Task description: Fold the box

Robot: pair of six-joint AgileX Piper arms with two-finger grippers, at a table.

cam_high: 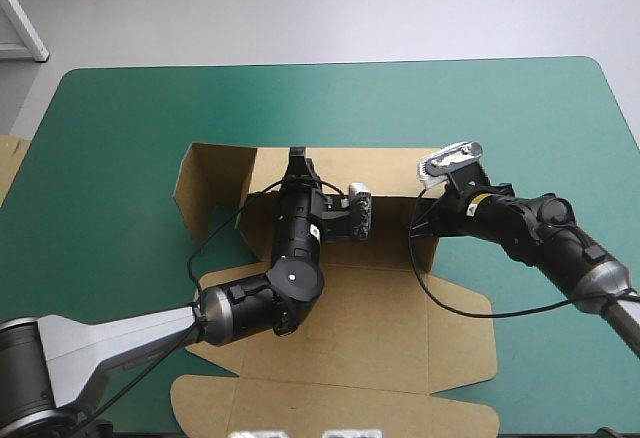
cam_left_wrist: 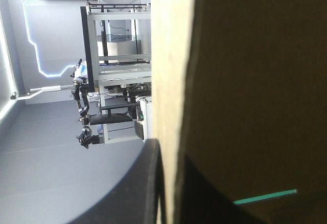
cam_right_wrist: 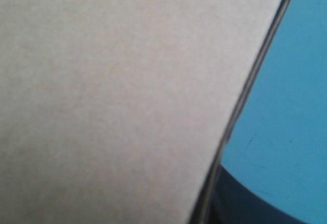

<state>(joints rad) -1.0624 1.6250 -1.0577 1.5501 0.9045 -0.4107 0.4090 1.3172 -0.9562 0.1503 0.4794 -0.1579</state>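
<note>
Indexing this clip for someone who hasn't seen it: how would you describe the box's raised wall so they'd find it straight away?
On the teal-green table cover, the brown box lies mid-table, mostly flat toward the near edge. Its raised wall runs along the far side, with the left pincer and right pincer both at it. It is the only long stretch of board standing upright.

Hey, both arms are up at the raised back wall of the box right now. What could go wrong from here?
1. The left gripper is clamped on the top edge of the box's far wall, and the right gripper is at that wall's right end. If they pull unevenly, the board may crease or tear.
2. The left flap stands raised with nothing holding it, so it could drop outward instead of tucking in.
</note>
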